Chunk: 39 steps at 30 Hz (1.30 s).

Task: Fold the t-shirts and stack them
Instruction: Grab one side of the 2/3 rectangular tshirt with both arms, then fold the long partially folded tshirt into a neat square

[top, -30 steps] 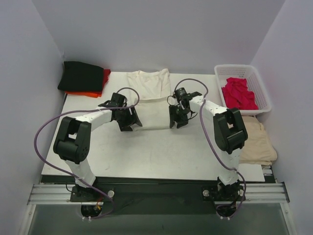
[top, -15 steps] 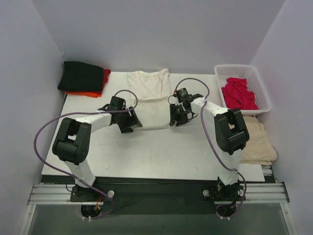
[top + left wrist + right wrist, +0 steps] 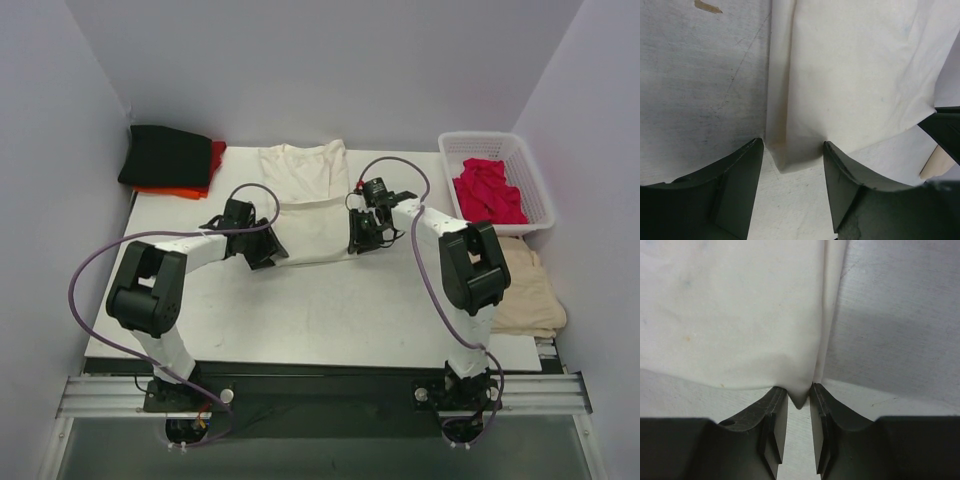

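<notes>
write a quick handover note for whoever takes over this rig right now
Left gripper: open, straddling the cream t-shirt's near left corner.
Right gripper: jaws narrow around its near right corner; grip unclear.
Done: black t-shirt folded on an orange-red one, far left.
Left: fold and stack the cream one, then the crimson t-shirt in the basket.
</notes>
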Each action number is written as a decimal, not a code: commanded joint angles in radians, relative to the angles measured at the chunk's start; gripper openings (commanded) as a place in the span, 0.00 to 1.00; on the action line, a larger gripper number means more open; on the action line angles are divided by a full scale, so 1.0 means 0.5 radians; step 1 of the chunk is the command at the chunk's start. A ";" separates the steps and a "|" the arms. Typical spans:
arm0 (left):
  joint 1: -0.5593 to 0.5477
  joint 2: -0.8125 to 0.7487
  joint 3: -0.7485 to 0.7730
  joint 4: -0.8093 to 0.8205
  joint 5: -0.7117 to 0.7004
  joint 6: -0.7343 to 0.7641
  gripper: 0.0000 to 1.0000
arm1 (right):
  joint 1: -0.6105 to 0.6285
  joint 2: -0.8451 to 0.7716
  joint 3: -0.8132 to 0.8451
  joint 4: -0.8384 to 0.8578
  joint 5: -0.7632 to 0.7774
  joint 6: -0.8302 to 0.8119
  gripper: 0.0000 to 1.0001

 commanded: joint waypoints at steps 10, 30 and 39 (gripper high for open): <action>0.010 0.034 -0.008 0.128 0.079 -0.028 0.14 | -0.027 0.006 -0.022 0.029 -0.122 0.005 0.00; 0.019 -0.438 -0.330 -0.319 -0.019 0.147 0.00 | 0.144 -0.491 -0.638 0.011 -0.189 0.109 0.00; 0.013 -0.919 -0.505 -0.648 -0.059 0.138 0.00 | 0.319 -0.936 -0.991 -0.093 -0.134 0.219 0.00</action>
